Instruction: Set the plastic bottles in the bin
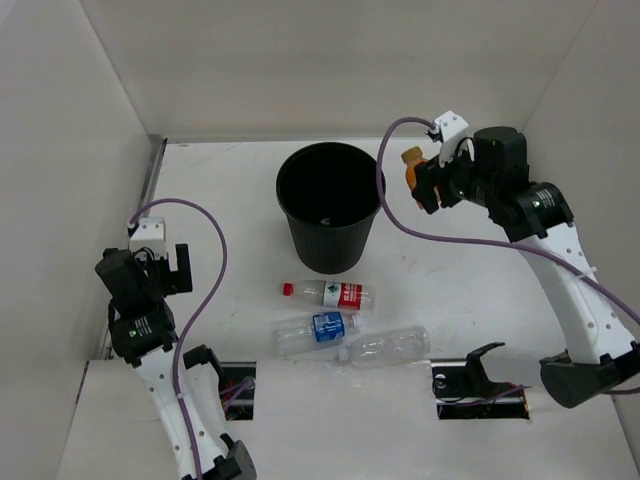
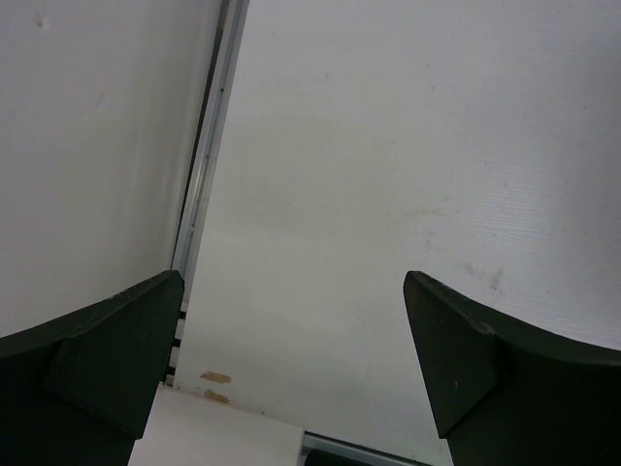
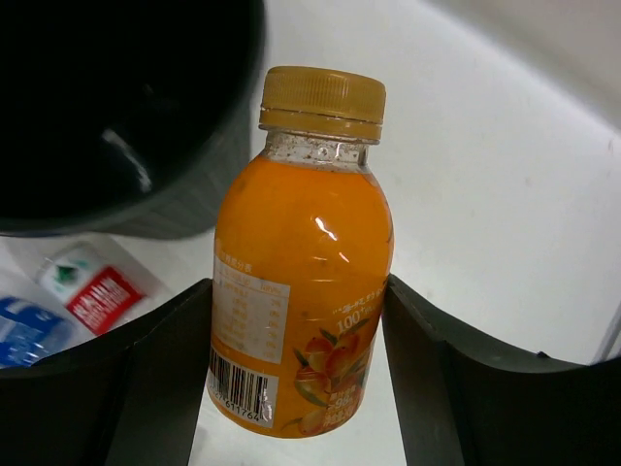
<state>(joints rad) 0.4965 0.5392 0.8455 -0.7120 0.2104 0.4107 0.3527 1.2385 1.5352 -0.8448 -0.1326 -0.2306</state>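
My right claw (image 1: 422, 183) is clamped on the orange bottle (image 3: 301, 282) just right of the bin (image 1: 330, 245), left claw (image 2: 291, 359) gaping idle; next I should carry it left over the rim and release.

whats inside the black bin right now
No bottle shows inside the bin: only dark walls and a small pale glint near the bottom. Deep shadow could hide something small. The orange bottle is outside, in the right pincer.

From above, orange bottle (image 1: 410, 170) was mostly hidden by right gripper (image 1: 423, 186), at the wrist, bin (image 3: 194, 204) was cropped at eleven o'clock, blue-label bottle (image 3: 19, 330) at eight.
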